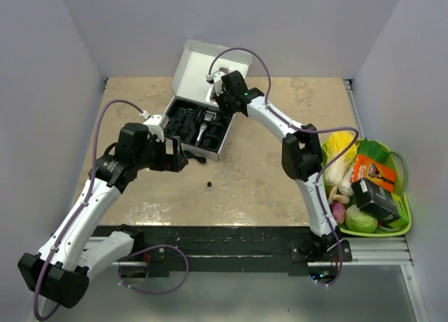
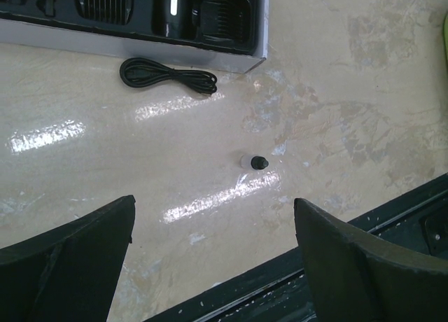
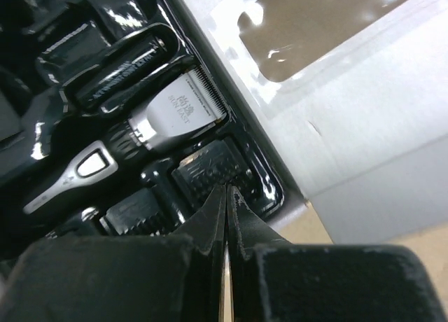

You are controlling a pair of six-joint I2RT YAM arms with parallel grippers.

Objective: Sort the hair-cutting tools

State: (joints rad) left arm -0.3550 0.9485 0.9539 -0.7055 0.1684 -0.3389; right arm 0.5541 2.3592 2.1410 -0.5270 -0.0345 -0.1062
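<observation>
The black-and-silver hair clipper (image 3: 140, 129) lies in the black moulded tray (image 1: 183, 120) of an open white box, seen also from above (image 1: 201, 131). Black comb guards (image 3: 210, 169) sit in pockets beside it. My right gripper (image 3: 227, 192) is shut and empty, its tips just over a comb guard at the tray's edge by the lid; from above it is at the tray's far right (image 1: 215, 100). A coiled black cord (image 2: 168, 75) lies on the table by the tray's front wall. A tiny black-capped bit (image 2: 254, 162) lies further out (image 1: 210, 185). My left gripper (image 2: 213, 266) is open and empty above the table (image 1: 182, 159).
The white box lid (image 1: 199, 61) stands up behind the tray. A green basket (image 1: 404, 211) at the right holds toy vegetables and a dark box (image 1: 375, 199). The table's black front rail (image 1: 231, 238) runs along the near edge.
</observation>
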